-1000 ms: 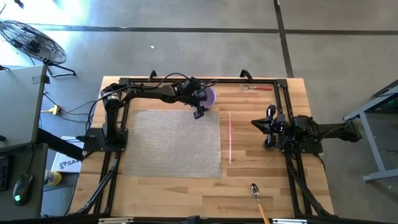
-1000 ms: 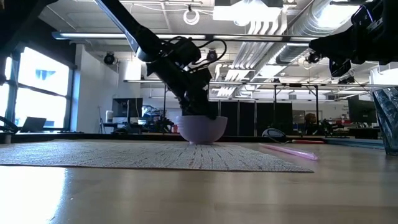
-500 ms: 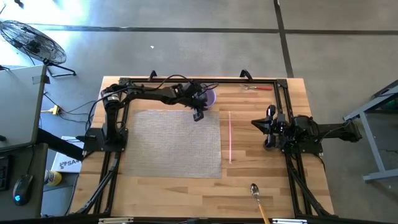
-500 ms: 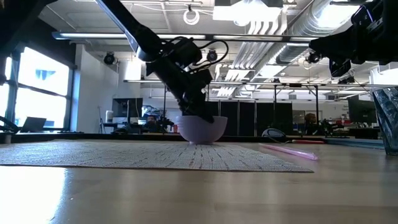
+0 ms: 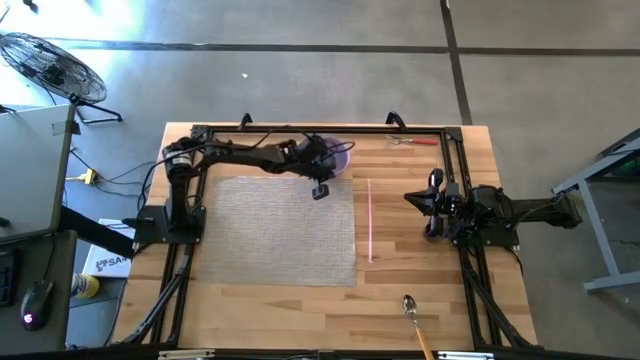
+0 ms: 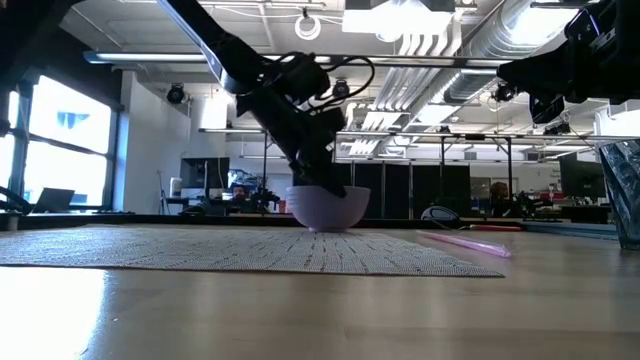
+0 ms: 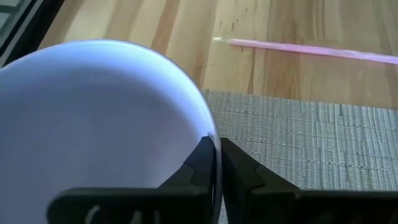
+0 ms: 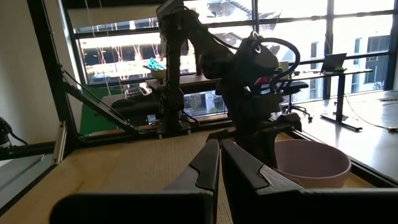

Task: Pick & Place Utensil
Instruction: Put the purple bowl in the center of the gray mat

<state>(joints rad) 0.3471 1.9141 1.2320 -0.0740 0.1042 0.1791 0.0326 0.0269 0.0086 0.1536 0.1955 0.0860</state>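
A lavender bowl (image 5: pixel 338 155) sits at the far edge of the woven mat (image 5: pixel 280 230), its base down in the low view (image 6: pixel 328 208). My left gripper (image 7: pixel 216 155) is shut on the bowl's rim. A spoon (image 5: pixel 410 304) lies flat near the table's front edge, right of the mat. A pink straw (image 5: pixel 370 220) lies on the wood beside the mat's right edge. My right gripper (image 8: pixel 219 152) is shut and holds nothing; it hovers at the table's right side (image 5: pixel 432 205), pointing toward the bowl. My left gripper pinches the bowl's rim (image 7: pixel 213 134) on the side nearest the mat, one finger inside the bowl and one outside. The fingers come from above, slanting down. The bowl stays upright with its base on the table.
A red-handled tool (image 5: pixel 415 140) lies at the far right of the table. Black frame rails (image 5: pixel 460 290) run along the table's left, right and far sides. Bare wood lies between the mat and the right rail.
My left gripper's wrist has shifted a little toward the table's near edge at the bowl. The bowl has edged slightly toward the right while staying upright on its base.
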